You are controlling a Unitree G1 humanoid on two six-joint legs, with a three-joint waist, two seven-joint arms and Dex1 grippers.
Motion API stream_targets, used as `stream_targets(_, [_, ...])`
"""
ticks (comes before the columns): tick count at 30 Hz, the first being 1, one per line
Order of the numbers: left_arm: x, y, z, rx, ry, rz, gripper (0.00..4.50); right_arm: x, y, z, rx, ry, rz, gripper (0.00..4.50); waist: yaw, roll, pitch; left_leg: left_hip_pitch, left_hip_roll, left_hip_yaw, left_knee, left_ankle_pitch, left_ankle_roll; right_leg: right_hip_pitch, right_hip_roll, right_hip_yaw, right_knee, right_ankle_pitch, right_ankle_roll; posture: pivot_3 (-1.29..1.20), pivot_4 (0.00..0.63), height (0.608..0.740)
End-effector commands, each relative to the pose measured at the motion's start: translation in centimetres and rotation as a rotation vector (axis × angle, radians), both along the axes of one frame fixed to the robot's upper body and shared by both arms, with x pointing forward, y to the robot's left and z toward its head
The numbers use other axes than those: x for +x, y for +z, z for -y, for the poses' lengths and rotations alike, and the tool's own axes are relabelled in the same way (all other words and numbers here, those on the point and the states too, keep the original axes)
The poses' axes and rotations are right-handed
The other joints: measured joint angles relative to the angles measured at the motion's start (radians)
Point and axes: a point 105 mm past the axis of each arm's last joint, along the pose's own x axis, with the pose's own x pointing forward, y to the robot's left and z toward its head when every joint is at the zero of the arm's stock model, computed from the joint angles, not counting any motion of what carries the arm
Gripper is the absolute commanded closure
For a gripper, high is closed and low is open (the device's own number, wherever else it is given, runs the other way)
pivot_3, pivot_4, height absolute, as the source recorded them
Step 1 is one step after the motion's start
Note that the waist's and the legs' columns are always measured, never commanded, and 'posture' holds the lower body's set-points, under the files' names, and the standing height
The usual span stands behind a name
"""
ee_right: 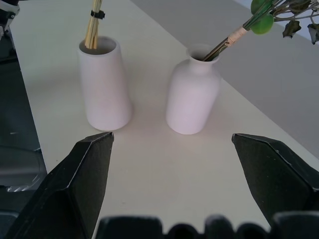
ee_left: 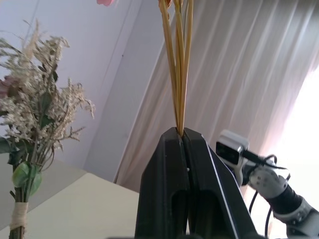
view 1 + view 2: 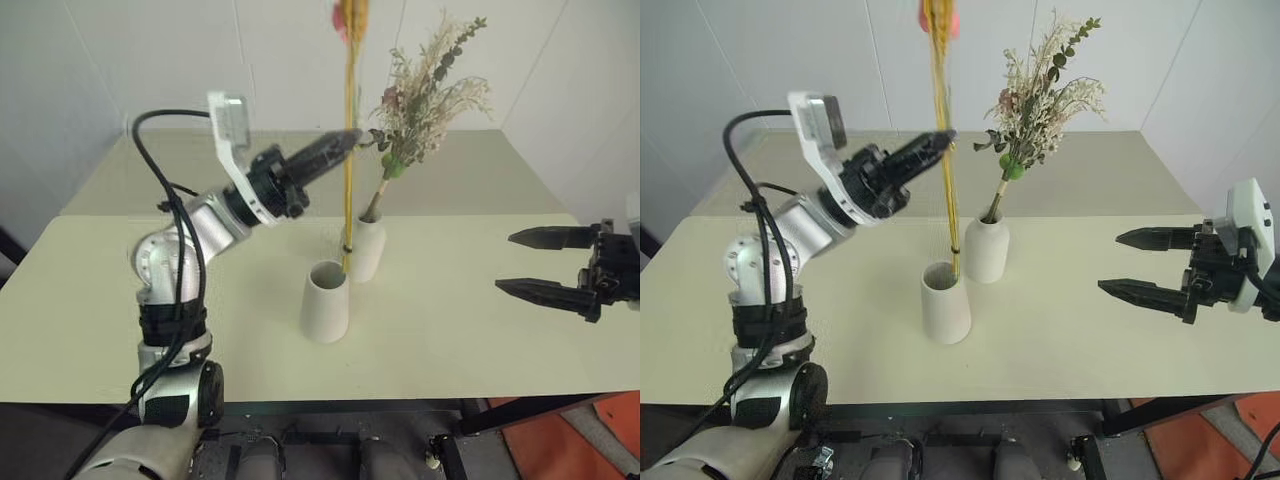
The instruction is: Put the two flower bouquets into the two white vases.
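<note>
Bare tabletop (image 3: 1070,330) lying open right of bottle vase (image 3: 986,250); cup vase (image 3: 945,302) and upright yellow stems (image 3: 943,150) crowding its left.

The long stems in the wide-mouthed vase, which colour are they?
The long stems are yellow, clearest in the right eye view.

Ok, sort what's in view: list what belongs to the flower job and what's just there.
Part of the job:
- bushy bouquet, standing in the bottle vase
- yellow stems, lower ends in the cup vase
- left gripper, shut on the stems
- right gripper, open, holding nothing

Just there:
- table
- curtain
</note>
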Motion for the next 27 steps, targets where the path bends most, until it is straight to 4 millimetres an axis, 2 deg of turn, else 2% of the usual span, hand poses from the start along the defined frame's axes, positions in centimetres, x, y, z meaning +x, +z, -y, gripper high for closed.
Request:
stream_targets(1, [-0.7, 0.7, -0.5, 0.017, 0.003, 0.094, 4.48, -0.5, 1.3, 0.0, 0.005, -0.007, 0.054, 0.00, 0.000, 0.000, 0.000, 0.000, 0.000, 0.000, 0.000, 0.000, 0.000, 0.000, 0.000, 0.000, 0.000, 0.000, 0.000, 0.00, 0.150, 0.740])
stream_targets(6, [0.2, 1.6, -1.5, -0.024, 0.025, 0.083, 4.48, -0.5, 1.1, -0.1, 0.010, -0.012, 0.050, 0.00, 0.004, 0.000, 0.000, 0.000, 0.000, 0.000, 0.000, 0.000, 0.000, 0.001, 0.000, 0.000, 0.000, 0.000, 0.000, 0.00, 0.150, 0.740])
stream_targets(11, [0.8, 2.5, -1.6, -0.059, 0.040, 0.076, 4.48, -0.4, 1.1, -0.2, 0.014, -0.013, 0.049, 0.00, 0.004, 0.000, 0.000, 0.000, 0.000, 0.000, 0.000, 0.000, 0.000, 0.001, 0.000, 0.000, -0.001, 0.000, 0.000, 0.00, 0.150, 0.740])
stream_targets(16, [0.9, 2.5, -1.6, -0.047, 0.045, 0.085, 4.48, -0.4, 1.0, -0.3, 0.019, -0.012, 0.046, 0.00, 0.003, 0.000, 0.000, 0.000, 0.000, 0.000, 0.000, 0.000, 0.000, 0.001, 0.000, 0.000, -0.001, 0.000, 0.000, 0.00, 0.150, 0.740])
stream_targets(24, [0.0, 0.2, -1.1, 0.059, 0.017, 0.095, 4.48, -0.5, 1.0, -0.3, 0.023, -0.019, 0.044, 0.00, 0.003, 0.000, 0.000, 0.000, 0.000, 0.000, 0.000, 0.000, 0.000, 0.001, 0.000, 0.000, -0.001, 0.000, 0.000, 0.00, 0.150, 0.740])
stream_targets(27, [0.0, -1.2, -0.6, 0.150, 0.031, 0.110, 4.48, -0.6, 0.9, -0.3, 0.025, -0.020, 0.043, 0.00, 0.004, 0.000, 0.000, 0.000, 0.000, 0.000, 0.000, 0.000, 0.000, 0.001, 0.000, 0.000, -0.001, 0.000, 0.000, 0.00, 0.150, 0.740])
